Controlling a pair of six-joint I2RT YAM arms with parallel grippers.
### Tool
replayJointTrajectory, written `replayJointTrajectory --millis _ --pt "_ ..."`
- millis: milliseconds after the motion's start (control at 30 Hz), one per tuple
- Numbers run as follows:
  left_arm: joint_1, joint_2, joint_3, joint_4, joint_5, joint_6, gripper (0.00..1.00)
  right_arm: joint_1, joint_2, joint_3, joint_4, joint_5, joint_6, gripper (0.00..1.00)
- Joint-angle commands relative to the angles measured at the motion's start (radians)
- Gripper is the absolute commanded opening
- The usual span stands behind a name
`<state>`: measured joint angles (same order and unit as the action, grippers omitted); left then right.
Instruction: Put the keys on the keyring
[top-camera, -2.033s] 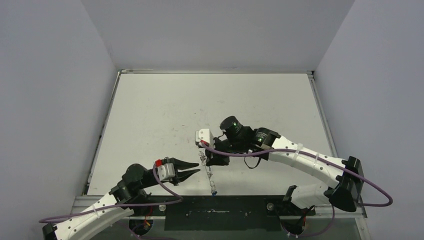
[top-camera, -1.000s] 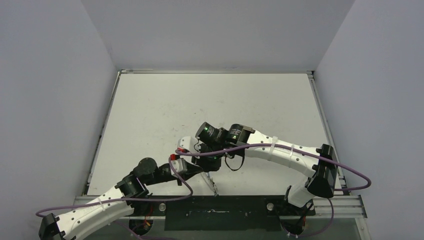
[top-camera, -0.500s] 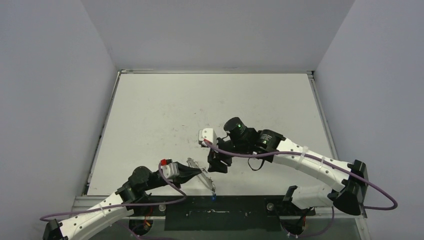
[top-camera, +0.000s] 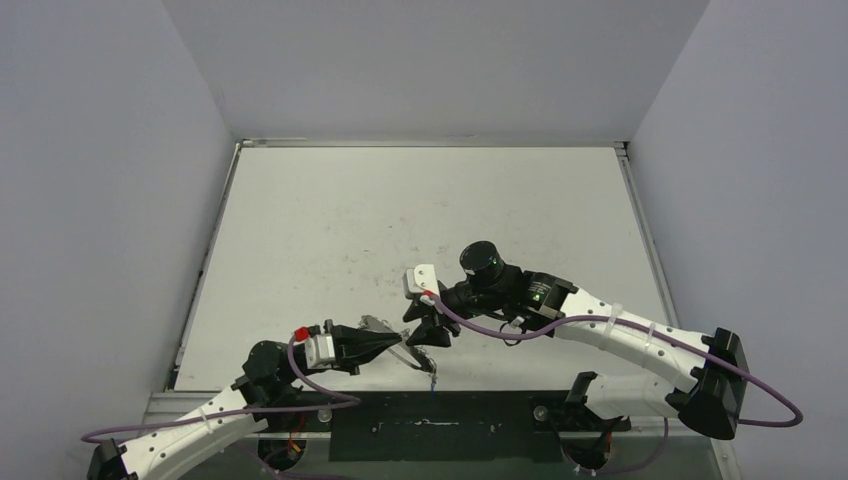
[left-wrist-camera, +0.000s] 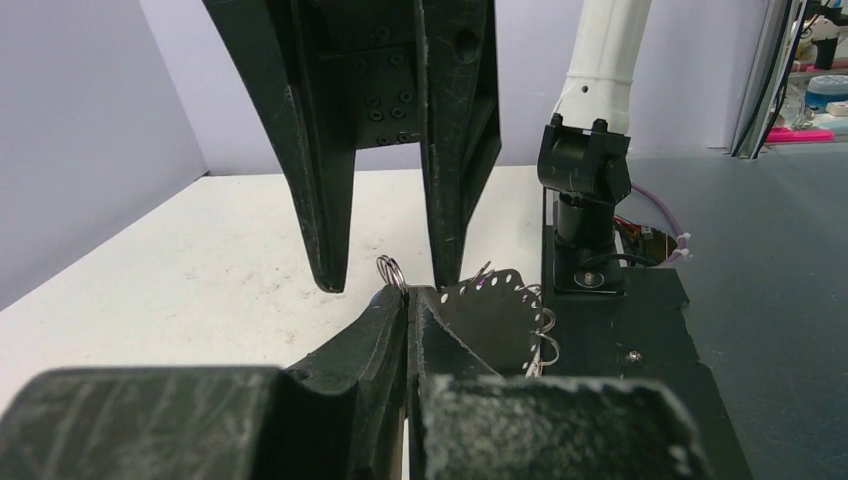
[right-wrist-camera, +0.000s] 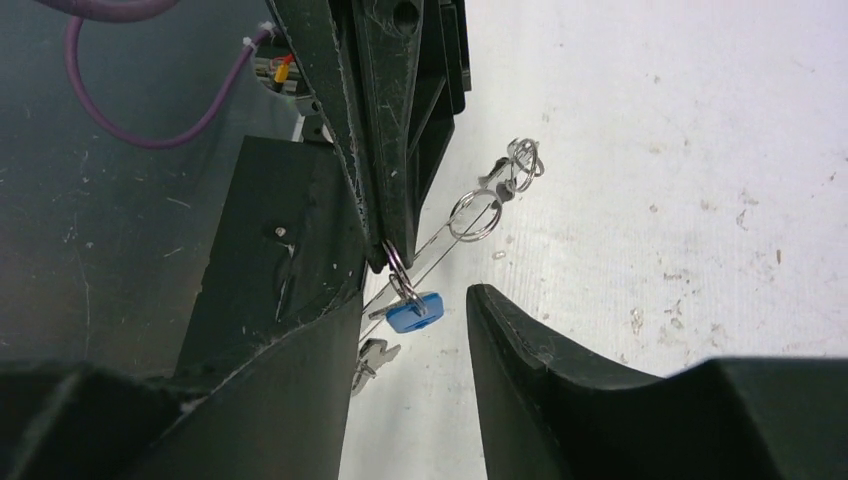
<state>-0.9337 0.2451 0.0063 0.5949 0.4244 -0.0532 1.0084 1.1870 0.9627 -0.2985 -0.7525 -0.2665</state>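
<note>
Right between the released right jaws: keyring (right-wrist-camera: 500, 187) with blue key (right-wrist-camera: 413, 311), in clenched left jaws.

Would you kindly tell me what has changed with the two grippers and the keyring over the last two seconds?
The left gripper, open and short of the thin silver metal oval keyring two seconds ago, reached right, shut on it, then drew back a little leftward with it. The right gripper, shut at the keyring a second ago, opened and let go. The keyring remains near the white table's front edge.
</note>
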Motion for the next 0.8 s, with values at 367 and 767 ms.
replayJointTrajectory --millis 367,767 --pt "-0.002 0.012 -0.028 0.132 0.015 -0.019 0.00 -0.005 -0.002 -0.009 0.101 -0.041 -0.013 0.00" --pt "-0.002 -0.039 0.065 -0.137 -0.058 0.047 0.19 -0.003 0.068 0.164 -0.234 0.061 -0.041 0.00"
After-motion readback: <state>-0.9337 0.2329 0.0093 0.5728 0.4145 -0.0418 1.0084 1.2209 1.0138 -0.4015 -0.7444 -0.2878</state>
